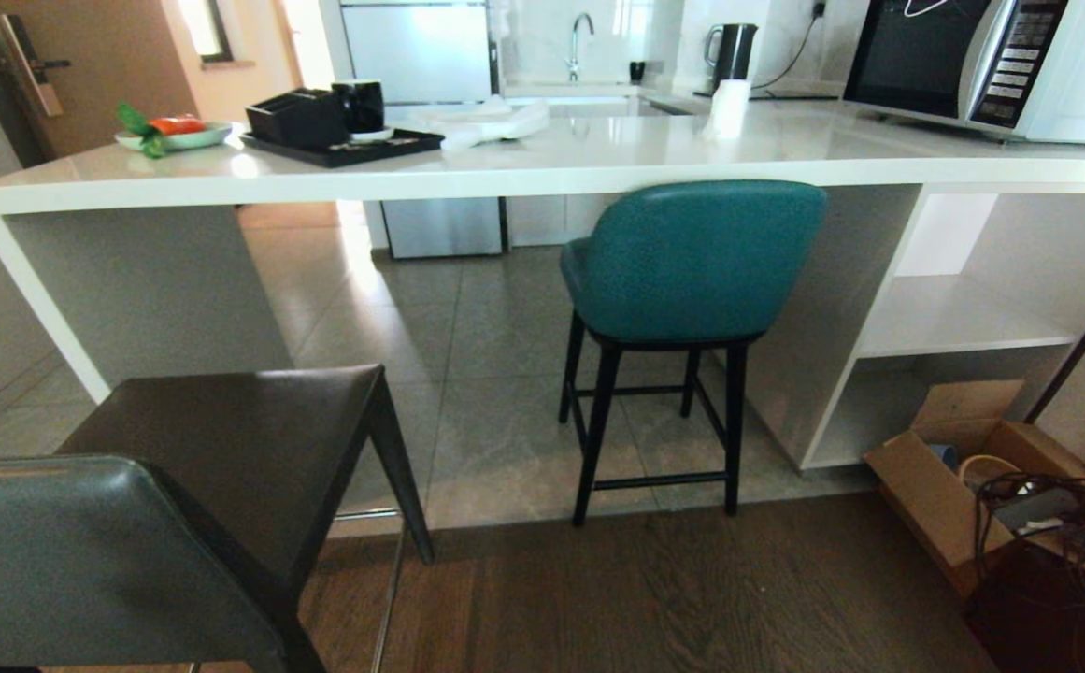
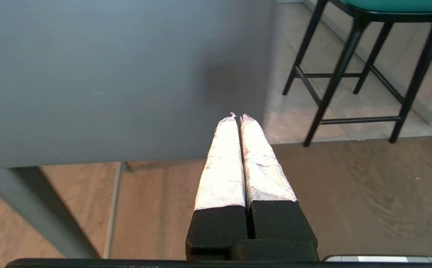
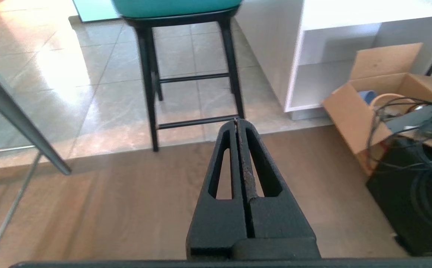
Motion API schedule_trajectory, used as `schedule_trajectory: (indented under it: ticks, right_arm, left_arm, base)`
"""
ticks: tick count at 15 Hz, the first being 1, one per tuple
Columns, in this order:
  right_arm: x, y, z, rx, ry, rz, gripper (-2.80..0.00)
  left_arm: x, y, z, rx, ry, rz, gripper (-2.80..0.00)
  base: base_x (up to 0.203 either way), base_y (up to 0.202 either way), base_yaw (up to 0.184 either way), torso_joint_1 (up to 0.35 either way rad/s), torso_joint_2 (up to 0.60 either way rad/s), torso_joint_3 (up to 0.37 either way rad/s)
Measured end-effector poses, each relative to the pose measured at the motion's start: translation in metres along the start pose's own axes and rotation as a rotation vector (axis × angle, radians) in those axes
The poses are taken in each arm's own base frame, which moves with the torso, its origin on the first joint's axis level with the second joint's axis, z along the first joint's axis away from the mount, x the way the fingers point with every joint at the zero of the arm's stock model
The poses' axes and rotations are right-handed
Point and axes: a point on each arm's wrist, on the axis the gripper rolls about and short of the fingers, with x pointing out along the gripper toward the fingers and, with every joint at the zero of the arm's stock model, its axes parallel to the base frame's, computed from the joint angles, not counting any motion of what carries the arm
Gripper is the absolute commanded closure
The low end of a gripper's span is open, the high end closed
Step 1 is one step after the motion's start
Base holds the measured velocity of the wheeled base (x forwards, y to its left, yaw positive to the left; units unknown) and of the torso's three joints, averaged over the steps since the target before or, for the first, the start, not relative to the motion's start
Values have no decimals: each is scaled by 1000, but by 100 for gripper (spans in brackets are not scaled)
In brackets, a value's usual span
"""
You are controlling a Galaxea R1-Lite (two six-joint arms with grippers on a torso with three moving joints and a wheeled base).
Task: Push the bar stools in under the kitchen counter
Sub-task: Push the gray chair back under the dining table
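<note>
The grey leather bar stool (image 1: pixel 178 486) stands close in front of me at the lower left, away from the white kitchen counter (image 1: pixel 542 168), its back towards me. The teal bar stool (image 1: pixel 692 262) sits with its seat tucked under the counter top, its black legs (image 3: pixel 149 82) on the tiles. Neither arm shows in the head view. My left gripper (image 2: pixel 237 116) is shut and empty, just behind the grey stool's back (image 2: pixel 119 74). My right gripper (image 3: pixel 237 120) is shut and empty, over the wood floor facing the teal stool's legs.
An open cardboard box (image 1: pixel 953 467) with cables (image 1: pixel 1065 523) lies on the floor at the right, by the counter's white shelf cubbies (image 1: pixel 963 318). On the counter are a black tray (image 1: pixel 346 140), a plate (image 1: pixel 173 136), a microwave (image 1: pixel 991 61) and a kettle (image 1: pixel 732 51).
</note>
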Motion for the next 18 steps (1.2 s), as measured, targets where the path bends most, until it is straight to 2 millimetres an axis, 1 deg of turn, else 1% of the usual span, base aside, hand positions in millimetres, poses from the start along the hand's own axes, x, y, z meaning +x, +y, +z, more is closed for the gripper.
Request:
schedule_trajectory:
  ticks: [18]
  right_arm:
    - [0, 0, 0, 0, 0, -1, 0]
  left_arm:
    - [0, 0, 0, 0, 0, 0, 0]
  base:
    - [0, 197, -2, 3, 1, 3]
